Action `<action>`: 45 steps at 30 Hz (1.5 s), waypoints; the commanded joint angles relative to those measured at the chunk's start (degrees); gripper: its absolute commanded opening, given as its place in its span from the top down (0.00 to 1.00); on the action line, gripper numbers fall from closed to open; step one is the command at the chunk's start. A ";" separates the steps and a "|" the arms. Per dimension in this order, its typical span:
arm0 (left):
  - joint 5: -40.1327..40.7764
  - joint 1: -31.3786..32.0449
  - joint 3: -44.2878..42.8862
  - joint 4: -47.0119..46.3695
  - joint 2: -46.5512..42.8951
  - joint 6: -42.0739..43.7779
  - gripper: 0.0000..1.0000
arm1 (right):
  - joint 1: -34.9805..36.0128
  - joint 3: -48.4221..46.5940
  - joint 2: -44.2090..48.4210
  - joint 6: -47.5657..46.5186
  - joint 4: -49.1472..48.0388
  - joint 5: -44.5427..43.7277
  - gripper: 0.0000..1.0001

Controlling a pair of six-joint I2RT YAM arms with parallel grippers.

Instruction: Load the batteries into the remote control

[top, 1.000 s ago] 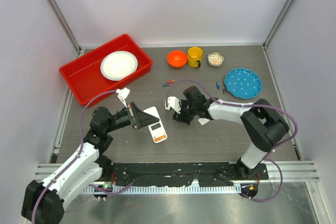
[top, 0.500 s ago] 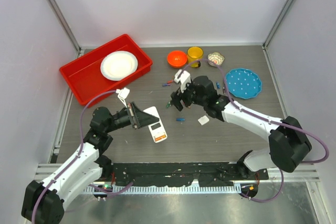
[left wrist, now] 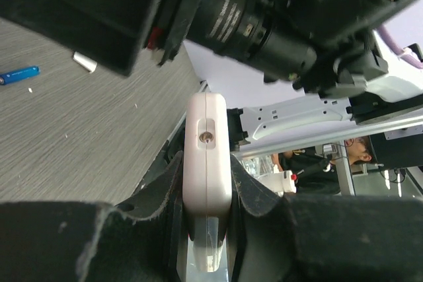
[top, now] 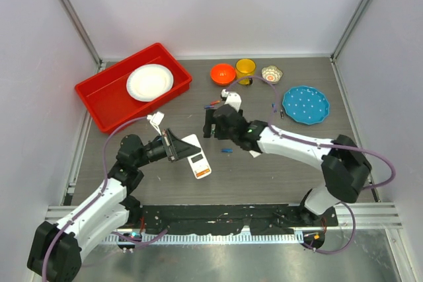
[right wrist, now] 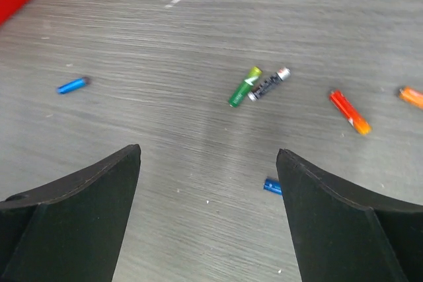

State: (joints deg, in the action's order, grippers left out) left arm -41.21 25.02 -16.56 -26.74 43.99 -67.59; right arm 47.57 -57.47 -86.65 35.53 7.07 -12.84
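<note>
Closest to the near edge of the table [top: 277, 170], the left gripper [left wrist: 208, 193] is clamped on the remote control [left wrist: 207, 143]. Its wrist camera shows only the thin white edge, but the top camera shows the back with the battery compartment. Farther in, the right gripper [right wrist: 208, 189] is spread wide apart above the batteries [right wrist: 244, 86]. Only its wrist camera shows the green and red ones clearly.

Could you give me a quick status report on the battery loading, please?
Left hand shut on the remote control. Right hand open, empty, above loose batteries. Nothing in the way.
</note>
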 commanded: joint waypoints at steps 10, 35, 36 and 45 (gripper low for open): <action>2.45 -0.05 1.00 -0.77 -2.59 0.18 1.00 | 5.95 0.34 -6.25 19.06 12.11 -25.49 0.16; 1.57 -0.05 1.44 -0.94 -2.06 0.44 1.00 | 9.12 0.61 -13.01 18.61 11.56 -22.67 0.30; 1.57 -0.05 1.44 -0.86 -2.06 0.44 1.00 | 9.12 0.52 -13.54 18.53 11.65 -22.67 0.30; 1.48 0.03 1.44 -0.68 -2.24 0.53 1.00 | 9.12 0.17 -14.69 18.96 11.91 -22.58 0.32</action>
State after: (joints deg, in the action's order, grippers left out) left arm -39.07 25.02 -15.05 -25.63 42.15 -67.85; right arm 56.47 -56.40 -100.55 53.69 19.64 -34.09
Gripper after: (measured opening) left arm 0.258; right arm 0.683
